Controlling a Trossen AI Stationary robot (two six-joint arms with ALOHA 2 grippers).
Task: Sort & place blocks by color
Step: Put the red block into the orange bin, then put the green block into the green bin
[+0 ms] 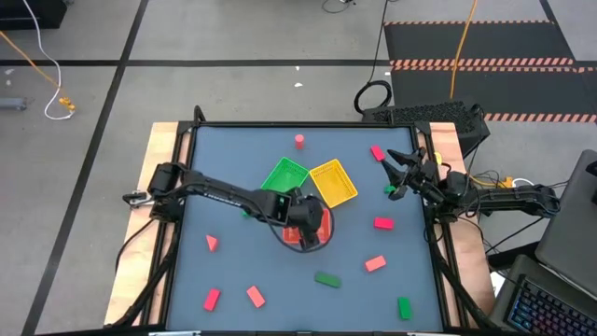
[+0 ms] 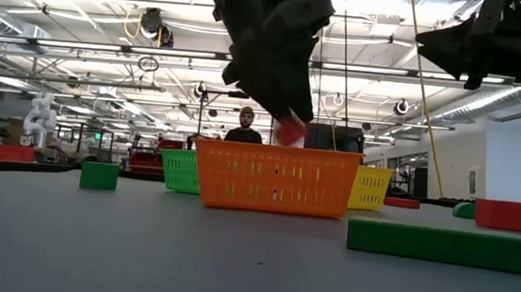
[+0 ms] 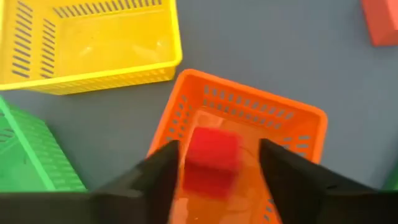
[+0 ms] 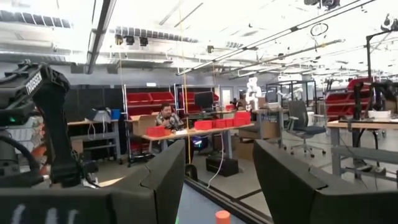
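Red block (image 3: 211, 158) sits between my left gripper's (image 3: 214, 171) parted jaws, over the orange tray (image 3: 298, 118) mid-table. I'm at the drop; next I lift clear. Right gripper (image 1: 403, 173) waits part open, far right.

Grey-blue surface (image 1: 233, 271) carries green tray (image 1: 284, 174), yellow tray (image 1: 334, 183), orange-red tray (image 1: 317, 240), with red, salmon, green blocks (image 1: 382, 223) scattered.
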